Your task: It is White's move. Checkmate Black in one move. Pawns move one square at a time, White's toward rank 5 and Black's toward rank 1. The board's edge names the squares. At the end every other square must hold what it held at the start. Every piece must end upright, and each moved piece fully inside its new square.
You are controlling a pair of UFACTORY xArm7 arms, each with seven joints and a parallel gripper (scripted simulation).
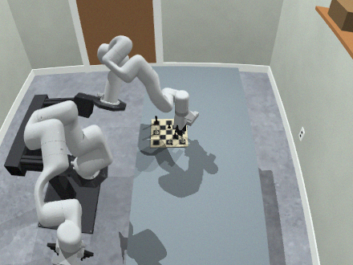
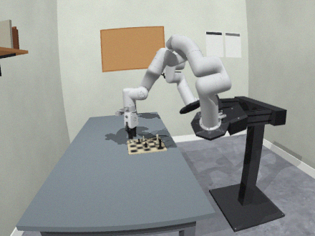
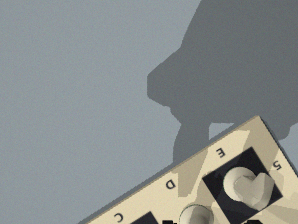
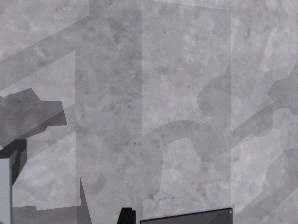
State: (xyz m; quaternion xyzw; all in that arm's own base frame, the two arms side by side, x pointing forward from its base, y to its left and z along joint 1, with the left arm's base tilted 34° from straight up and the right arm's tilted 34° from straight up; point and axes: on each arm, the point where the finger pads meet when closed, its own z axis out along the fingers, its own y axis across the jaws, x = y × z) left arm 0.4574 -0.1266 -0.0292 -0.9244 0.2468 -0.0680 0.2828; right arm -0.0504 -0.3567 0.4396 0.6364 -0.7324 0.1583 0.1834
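Note:
The chessboard (image 1: 156, 137) (image 2: 139, 151) (image 3: 235, 140) carries several upright pieces. My left gripper (image 1: 181, 131) (image 2: 132, 137) (image 3: 211, 222) is partly open and low over the board's rank 5 side. A white piece (image 3: 195, 215) at D5 shows near its left fingertip, not clamped; its top is out of view. Another white piece (image 1: 182, 140) (image 3: 241, 184) stands on dark E5. A tall black piece (image 1: 156, 120) (image 2: 160, 144), a white piece (image 1: 156, 130) (image 2: 157, 138) and black pieces (image 1: 176, 136) (image 2: 145, 145) stand elsewhere. My right gripper (image 1: 70, 252) is open and empty, far from the board.
The board lies on a long blue-grey table (image 1: 225, 201) (image 2: 107, 186). The left arm reaches over the board and hides part of it in the top view. The right arm is beyond the table's side, over the floor. A black pedestal (image 2: 252, 157) supports the arms. A shelf (image 1: 334, 28) is on the wall.

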